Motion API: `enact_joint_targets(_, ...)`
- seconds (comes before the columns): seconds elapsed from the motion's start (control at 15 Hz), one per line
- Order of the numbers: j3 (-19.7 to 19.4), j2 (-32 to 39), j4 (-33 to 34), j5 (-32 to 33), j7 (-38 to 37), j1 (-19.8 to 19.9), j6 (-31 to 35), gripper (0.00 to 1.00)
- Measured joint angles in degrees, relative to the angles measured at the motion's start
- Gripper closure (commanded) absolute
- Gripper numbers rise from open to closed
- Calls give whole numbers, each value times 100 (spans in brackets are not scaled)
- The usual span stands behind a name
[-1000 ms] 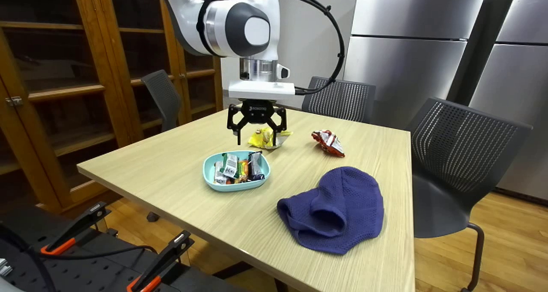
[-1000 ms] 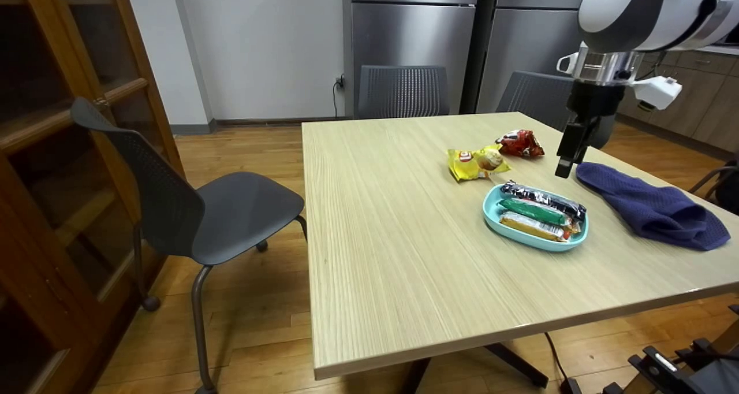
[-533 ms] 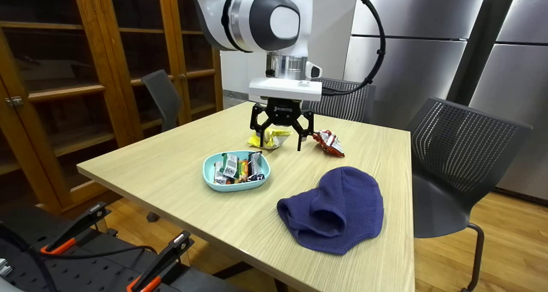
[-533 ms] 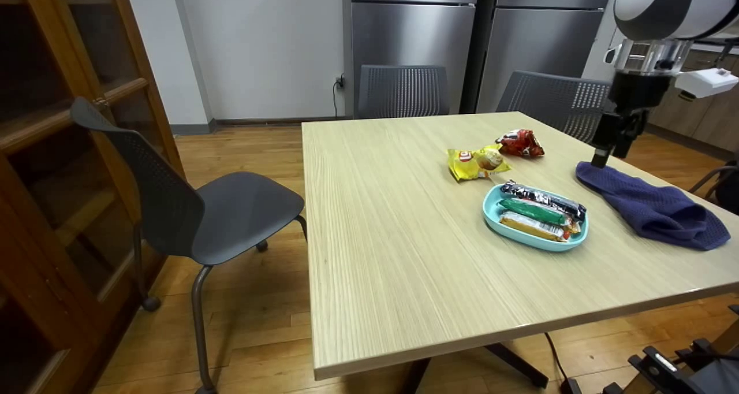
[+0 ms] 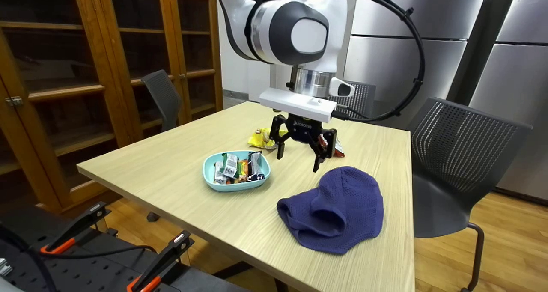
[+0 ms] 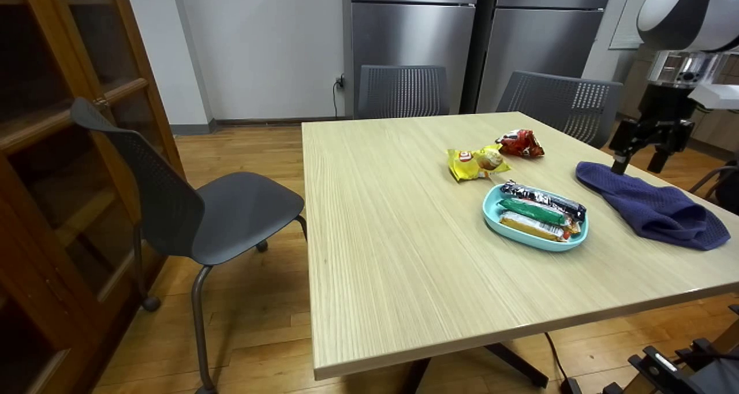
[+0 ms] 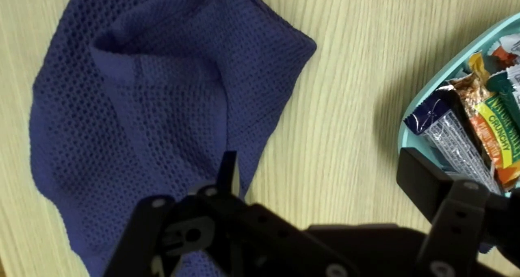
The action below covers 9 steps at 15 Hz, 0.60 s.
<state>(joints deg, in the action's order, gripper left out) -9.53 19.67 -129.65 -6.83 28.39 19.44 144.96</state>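
My gripper (image 5: 298,162) hangs open above the table with nothing between its fingers. In the wrist view the jaws stand wide apart, with bare wood grain showing between them. The left finger (image 7: 227,173) overlaps the edge of a dark blue mesh cloth (image 7: 170,106); the other finger (image 7: 422,179) overlaps the rim of a turquoise tray (image 7: 413,141). Several wrapped snack bars (image 7: 459,147) lie in that tray. The cloth (image 5: 351,210) lies crumpled, nearest the gripper. Behind the gripper are a yellow snack bag (image 5: 260,138) and a red one (image 5: 338,150), both partly hidden there.
The wooden table (image 5: 171,163) has dark chairs around it, including a chair (image 5: 449,168) at its right edge. A black cable (image 5: 417,78) loops out beside the arm. Clamps (image 5: 158,262) sit on a dark stand by the near edge.
The arm has moved right in both exterior views, from beside the tray toward the blue cloth. The gripper has stayed at about the same height and its wrist has turned. Jaws stayed open; the objects have not moved.
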Motion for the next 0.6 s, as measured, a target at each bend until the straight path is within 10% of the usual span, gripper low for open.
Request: enact_joint_targets(0.6,-200,345,180,-335,-826,259,10,0)
